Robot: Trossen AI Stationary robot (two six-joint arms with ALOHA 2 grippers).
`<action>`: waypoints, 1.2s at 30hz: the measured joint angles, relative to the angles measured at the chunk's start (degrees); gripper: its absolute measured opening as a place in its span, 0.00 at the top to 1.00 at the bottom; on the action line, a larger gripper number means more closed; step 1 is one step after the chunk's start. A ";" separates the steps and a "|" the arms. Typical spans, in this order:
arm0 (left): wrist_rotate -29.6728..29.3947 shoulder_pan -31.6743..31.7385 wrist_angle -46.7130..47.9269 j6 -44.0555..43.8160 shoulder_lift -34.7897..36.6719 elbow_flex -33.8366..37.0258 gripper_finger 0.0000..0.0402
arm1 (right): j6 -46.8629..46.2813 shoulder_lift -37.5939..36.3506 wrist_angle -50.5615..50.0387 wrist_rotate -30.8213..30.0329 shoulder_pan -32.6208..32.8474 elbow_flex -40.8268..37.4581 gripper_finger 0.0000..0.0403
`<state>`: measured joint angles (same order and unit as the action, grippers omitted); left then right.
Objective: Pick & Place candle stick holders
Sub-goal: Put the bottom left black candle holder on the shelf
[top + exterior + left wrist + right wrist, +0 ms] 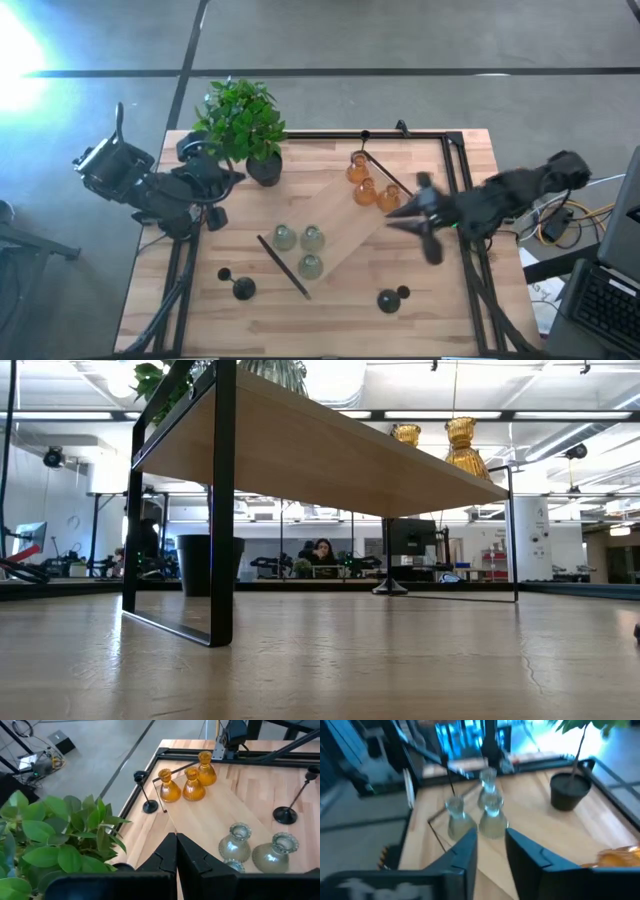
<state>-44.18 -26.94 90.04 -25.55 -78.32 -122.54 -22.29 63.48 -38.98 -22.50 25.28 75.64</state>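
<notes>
- We are keeping the left hand (232, 179) closed and empty beside the plant (240, 118), clear of the work.
- We are pulling the right hand (412, 217) back, nearly closed and empty, from the amber holders (366, 184).
- The amber holders are sitting grouped on a raised shelf (335, 232) on the desk (470, 310), with the green holders (300, 246) clustered at its other end.
- The black holders (237, 286) are standing apart on the desk: two near the front, one behind the shelf by the amber group.
</notes>
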 joint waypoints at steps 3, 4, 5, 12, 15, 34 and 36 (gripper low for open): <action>2.02 -0.72 0.00 -1.27 0.07 0.00 0.99 | 1.70 -4.43 -0.08 -1.02 0.35 0.00 0.88; 3.07 -1.02 0.00 -2.25 0.07 0.00 0.99 | 2.94 -5.47 -0.35 -1.59 0.64 0.00 0.92; 3.98 -1.43 0.00 -3.43 0.09 0.00 0.99 | 4.08 -6.47 -0.89 -1.71 0.89 0.00 0.95; 9.85 -7.39 -0.07 -14.68 0.50 5.62 0.99 | 1.84 -11.21 -12.23 -2.36 1.11 -0.02 0.98; 11.92 -11.22 -0.05 -19.98 1.84 10.62 0.99 | -1.56 -12.57 -18.12 -4.04 1.12 -0.40 0.98; 41.22 -22.38 -0.07 -53.94 7.67 30.35 0.99 | 0.84 -14.26 -20.62 -7.73 1.11 -1.18 0.98; 42.25 -23.51 -0.06 -54.00 7.56 32.62 0.99 | 0.84 -14.25 -20.61 -7.73 1.11 -1.18 0.98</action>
<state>-1.93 -50.46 89.98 -79.55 -70.77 -89.92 -21.45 49.23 -59.59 -30.24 26.39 74.46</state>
